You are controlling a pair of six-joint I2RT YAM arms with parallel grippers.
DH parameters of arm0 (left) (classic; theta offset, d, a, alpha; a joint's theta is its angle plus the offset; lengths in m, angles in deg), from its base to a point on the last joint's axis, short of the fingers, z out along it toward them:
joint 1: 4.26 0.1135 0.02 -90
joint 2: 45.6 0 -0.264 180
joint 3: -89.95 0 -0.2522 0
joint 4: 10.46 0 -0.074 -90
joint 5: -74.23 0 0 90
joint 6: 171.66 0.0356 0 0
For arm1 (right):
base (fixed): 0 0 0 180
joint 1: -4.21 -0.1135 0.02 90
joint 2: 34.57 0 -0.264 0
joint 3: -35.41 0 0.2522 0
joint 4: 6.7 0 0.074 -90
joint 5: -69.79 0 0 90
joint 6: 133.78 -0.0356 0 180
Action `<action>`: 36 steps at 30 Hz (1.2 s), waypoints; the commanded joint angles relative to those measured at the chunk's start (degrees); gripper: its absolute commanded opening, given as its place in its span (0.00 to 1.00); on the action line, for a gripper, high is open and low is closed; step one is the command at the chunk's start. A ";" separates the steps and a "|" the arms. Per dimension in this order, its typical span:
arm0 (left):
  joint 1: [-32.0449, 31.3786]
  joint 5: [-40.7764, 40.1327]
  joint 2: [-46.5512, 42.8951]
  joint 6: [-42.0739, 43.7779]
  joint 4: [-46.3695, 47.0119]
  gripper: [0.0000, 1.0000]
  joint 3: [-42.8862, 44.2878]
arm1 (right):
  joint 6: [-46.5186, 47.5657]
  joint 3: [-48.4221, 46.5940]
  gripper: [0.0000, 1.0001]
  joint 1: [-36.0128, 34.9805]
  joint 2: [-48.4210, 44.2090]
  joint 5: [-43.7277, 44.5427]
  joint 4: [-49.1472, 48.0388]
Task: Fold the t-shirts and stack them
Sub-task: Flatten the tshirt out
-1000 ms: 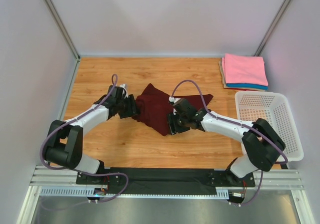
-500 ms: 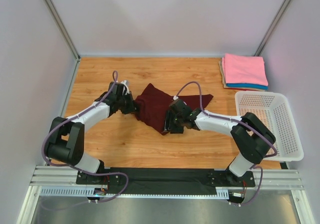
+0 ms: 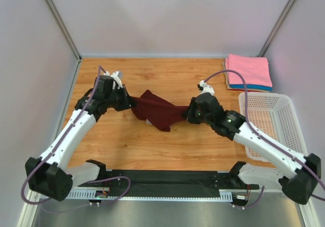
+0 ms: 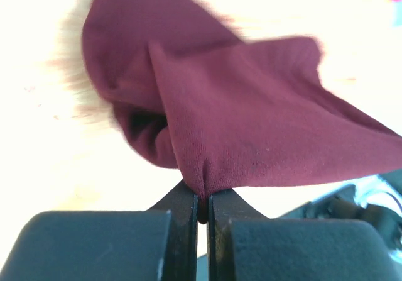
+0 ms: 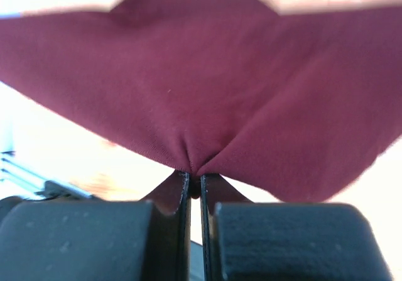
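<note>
Both arms have risen since a second ago, drawing the dark maroon t-shirt [image 3: 158,114] out from a bunched heap into a stretched band with a sagging point. Well left of the white perforated basket [image 3: 284,135], the left gripper [image 3: 133,104] has its jaws pressed together on a puckered fold of the soft knit. Nearer the basket, the right gripper [image 3: 189,114] pinches the opposite edge likewise. Just behind the basket lies the squared stack of pink, blue and tan tees [image 3: 248,70]
</note>
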State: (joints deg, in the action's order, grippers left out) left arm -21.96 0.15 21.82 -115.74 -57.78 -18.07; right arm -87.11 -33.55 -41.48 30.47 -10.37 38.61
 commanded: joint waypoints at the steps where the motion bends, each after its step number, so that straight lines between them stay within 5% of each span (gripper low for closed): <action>1: -1.55 -1.86 -5.18 3.67 -11.77 0.00 9.42 | 4.13 -5.08 0.00 -0.01 -6.57 5.36 10.26; 4: -3.48 -1.60 -6.16 4.64 -19.24 0.00 15.77 | 5.18 -9.92 0.00 -0.01 -9.92 5.62 12.74; 10: -3.49 -1.68 -3.89 5.52 -19.79 0.00 17.38 | 8.70 -13.62 0.00 4.02 -4.49 6.16 10.83; 15: -3.40 0.60 2.62 4.21 -12.68 0.00 9.91 | 12.83 -10.19 0.05 9.91 8.66 1.23 2.21; 19: -1.48 1.65 14.71 2.54 -5.31 0.00 7.52 | 14.59 -16.22 0.11 14.92 21.57 -2.37 0.70; 21: -0.59 4.37 19.48 2.44 -4.06 0.07 9.19 | 14.59 -21.15 0.17 17.39 26.61 -4.13 3.24; 24: -0.50 2.19 22.76 2.97 -4.50 0.31 13.15 | 15.91 -26.27 0.27 17.57 29.45 -6.05 8.52; 28: -3.03 -9.65 16.45 4.64 -7.29 0.45 12.71 | 16.61 -22.50 0.33 17.65 25.85 -5.55 9.22; 30: -5.67 -15.82 14.51 5.87 -8.18 0.48 12.10 | 16.09 -20.05 0.33 18.00 24.44 -4.05 10.72; 36: -21.31 -15.83 13.26 7.54 -1.69 0.48 8.68 | 13.89 -10.38 0.35 18.71 19.88 -4.75 9.32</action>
State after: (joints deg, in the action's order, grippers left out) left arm -38.17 -13.40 34.41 -110.61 -62.88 -8.52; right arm -72.43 -48.08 -23.19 52.63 -15.26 47.44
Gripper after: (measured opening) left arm 0.480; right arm 0.346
